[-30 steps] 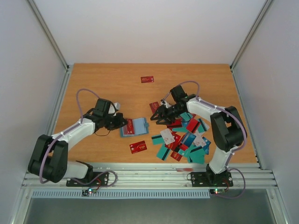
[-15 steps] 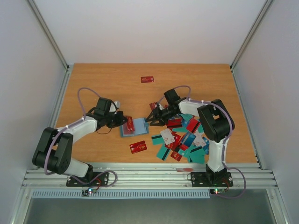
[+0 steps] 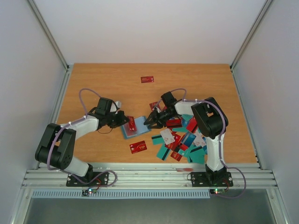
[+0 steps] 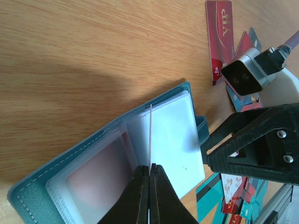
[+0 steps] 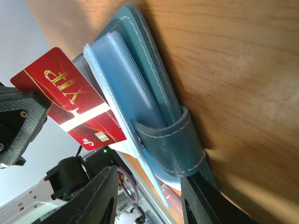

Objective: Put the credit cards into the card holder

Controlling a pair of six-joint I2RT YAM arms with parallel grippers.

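Note:
The teal card holder (image 3: 134, 130) lies open on the table between the arms. It shows in the left wrist view (image 4: 93, 168) with clear inner pockets. My left gripper (image 3: 124, 120) is shut on a red VIP credit card (image 3: 132, 123) and holds it on edge over the pockets. In its own view (image 4: 150, 170) the card (image 4: 150, 135) is a thin line. My right gripper (image 3: 150, 120) is open at the holder's right edge. In its view (image 5: 149, 200) the holder's strap (image 5: 170, 140) lies between the jaws, and the red card (image 5: 74, 107) stands behind.
A heap of red, teal and white cards (image 3: 184, 140) lies at the right, under the right arm. Single red cards lie in front of the holder (image 3: 138, 147) and far back (image 3: 147, 79). White walls and metal rails enclose the table.
My right gripper has moved left from the heap to the holder's right edge. My left gripper has carried the red card a little right, over the holder.

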